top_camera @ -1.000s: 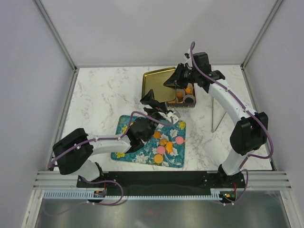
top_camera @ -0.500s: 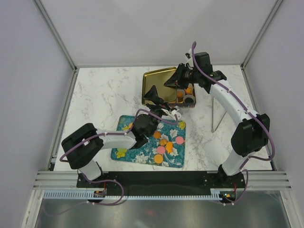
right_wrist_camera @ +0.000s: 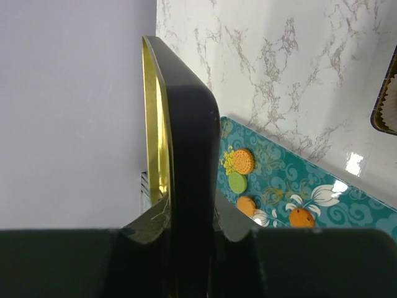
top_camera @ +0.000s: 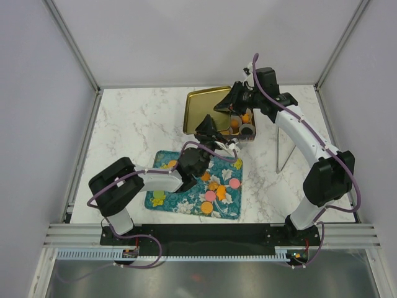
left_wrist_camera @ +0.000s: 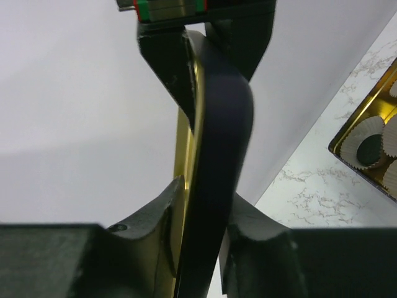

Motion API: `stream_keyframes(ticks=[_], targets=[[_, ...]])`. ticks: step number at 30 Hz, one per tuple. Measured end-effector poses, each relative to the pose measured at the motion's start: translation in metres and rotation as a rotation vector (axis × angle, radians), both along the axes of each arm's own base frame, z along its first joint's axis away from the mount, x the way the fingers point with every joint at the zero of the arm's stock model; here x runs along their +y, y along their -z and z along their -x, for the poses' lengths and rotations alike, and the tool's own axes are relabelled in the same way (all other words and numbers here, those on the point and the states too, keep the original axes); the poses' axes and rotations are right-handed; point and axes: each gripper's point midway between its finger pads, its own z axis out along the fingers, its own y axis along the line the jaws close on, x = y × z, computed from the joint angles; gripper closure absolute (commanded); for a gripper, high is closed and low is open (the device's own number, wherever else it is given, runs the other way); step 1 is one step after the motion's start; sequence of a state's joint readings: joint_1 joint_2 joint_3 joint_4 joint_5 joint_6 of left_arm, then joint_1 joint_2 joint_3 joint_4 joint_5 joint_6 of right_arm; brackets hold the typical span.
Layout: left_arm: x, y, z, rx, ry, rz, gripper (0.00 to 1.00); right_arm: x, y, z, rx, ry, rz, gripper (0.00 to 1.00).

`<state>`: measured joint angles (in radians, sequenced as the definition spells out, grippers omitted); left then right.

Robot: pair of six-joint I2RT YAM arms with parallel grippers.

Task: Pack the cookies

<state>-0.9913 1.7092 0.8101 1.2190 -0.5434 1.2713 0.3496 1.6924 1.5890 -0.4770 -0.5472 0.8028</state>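
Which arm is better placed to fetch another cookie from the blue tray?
Left, probably: the left claw hangs nearer the tray; the right claw is beyond the tin. Both grip the lid.

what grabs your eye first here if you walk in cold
One gold lid is clamped from two sides: the left gripper on its near edge, the right gripper on its right side. Just below it in the top view, a teal floral tray holds loose orange, pink and green cookies.
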Motion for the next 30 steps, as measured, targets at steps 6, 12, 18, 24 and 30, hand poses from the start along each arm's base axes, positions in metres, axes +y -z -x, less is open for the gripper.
stream_keyframes(ticks=[6, 12, 18, 24, 30], targets=[[-0.004, 0.007, -0.002, 0.009, 0.004, -0.034, 0.97, -0.001, -0.010, 0.000, -0.033, 0.004, -0.011, 0.85], [-0.006, 0.004, -0.003, 0.036, 0.024, -0.007, 0.98, -0.005, -0.007, 0.000, -0.061, 0.011, 0.029, 0.44], [-0.008, 0.000, 0.001, 0.223, 0.098, 0.099, 0.98, -0.022, -0.012, -0.008, -0.164, 0.073, 0.130, 0.09], [-0.027, -0.013, 0.003, 0.444, 0.211, 0.264, 0.98, -0.057, -0.050, -0.019, -0.322, 0.230, 0.211, 0.02], [-0.039, 0.000, 0.001, 0.762, 0.339, 0.441, 0.98, -0.110, -0.087, -0.030, -0.429, 0.399, 0.244, 0.02]])
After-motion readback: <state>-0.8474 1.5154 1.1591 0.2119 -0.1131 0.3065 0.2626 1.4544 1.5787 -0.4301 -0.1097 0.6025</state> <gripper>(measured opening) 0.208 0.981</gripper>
